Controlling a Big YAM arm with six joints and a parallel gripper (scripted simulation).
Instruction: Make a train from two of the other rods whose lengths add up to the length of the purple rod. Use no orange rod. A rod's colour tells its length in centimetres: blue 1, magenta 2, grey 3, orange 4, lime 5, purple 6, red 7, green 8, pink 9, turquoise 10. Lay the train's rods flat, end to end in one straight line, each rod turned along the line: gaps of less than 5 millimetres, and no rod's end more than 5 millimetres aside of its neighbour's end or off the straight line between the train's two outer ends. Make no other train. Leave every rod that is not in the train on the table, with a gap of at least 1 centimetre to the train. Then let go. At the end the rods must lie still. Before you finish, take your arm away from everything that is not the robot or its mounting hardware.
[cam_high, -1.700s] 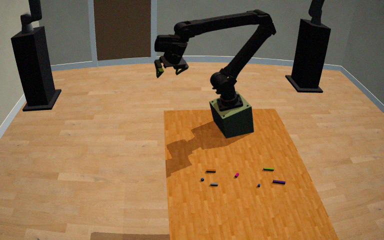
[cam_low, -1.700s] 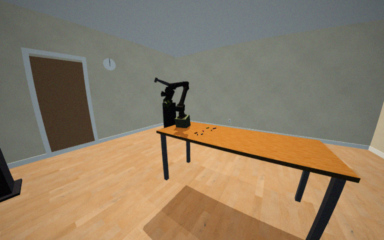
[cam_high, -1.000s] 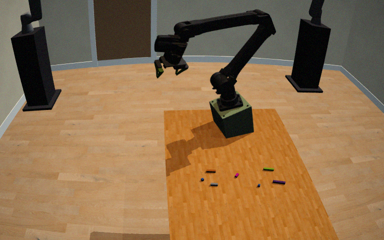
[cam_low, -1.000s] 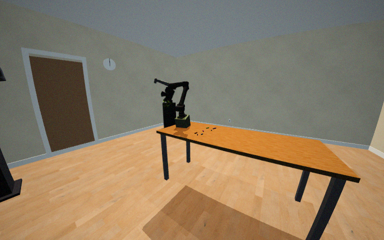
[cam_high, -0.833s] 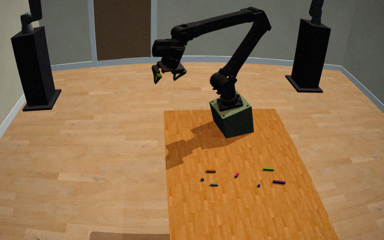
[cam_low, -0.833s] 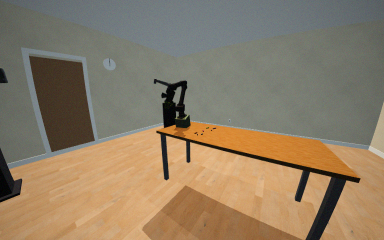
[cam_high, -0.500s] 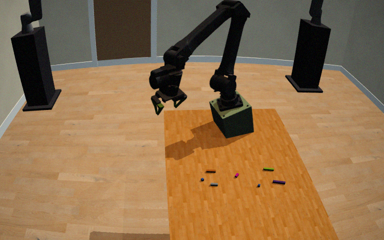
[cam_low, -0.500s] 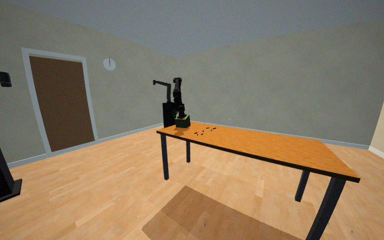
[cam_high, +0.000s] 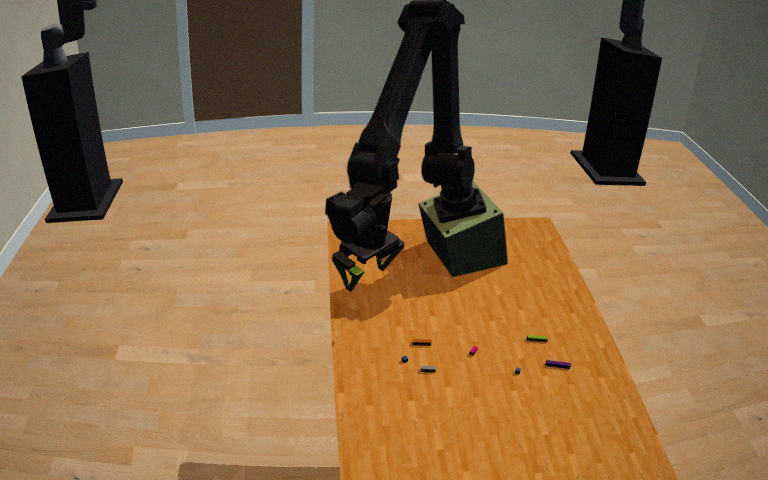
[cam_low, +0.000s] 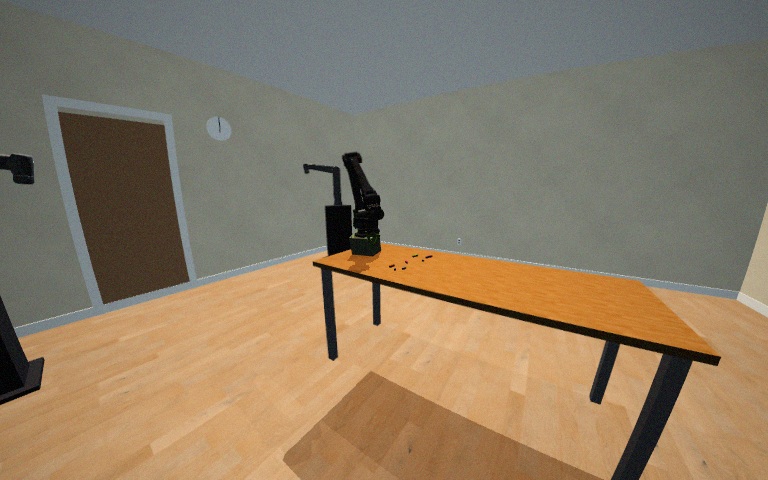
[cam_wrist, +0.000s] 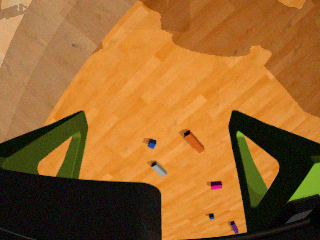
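A black six-joint arm folds steeply over its green base block (cam_high: 470, 237) at the far end of an orange wooden desk (cam_high: 487, 418), its tool (cam_high: 368, 268) hanging above the desk's left edge with the two green-lined fingers (cam_high: 349, 276) spread wide apart and nothing between them. Seven small rods lie scattered flat on the desk, well apart from the tool and none touching another. The purple rod (cam_high: 557, 363) lies farthest right, close to level across the top view, with the lime rod (cam_high: 536, 338) just behind it and a blue rod (cam_high: 517, 370) near its left end. Toward the middle, a short magenta rod (cam_high: 473, 350) sits tilted on its own. On the left, the orange rod (cam_high: 421, 341) lies behind a grey rod (cam_high: 428, 369), and a second blue rod (cam_high: 404, 358) rests to the left between them. The wrist view looks down through the open fingers at the desk, framing the left blue rod (cam_wrist: 152, 143), the grey rod (cam_wrist: 159, 168), the orange rod (cam_wrist: 194, 140), the magenta rod (cam_wrist: 216, 186), the other blue rod (cam_wrist: 211, 216) and one end of the purple rod (cam_wrist: 234, 227); the arm's shadow darkens the desk beyond them. From across the room, the exterior view shows the arm (cam_low: 362, 198) hunched at the desk's far corner, with the rods no more than dark specks beside it.
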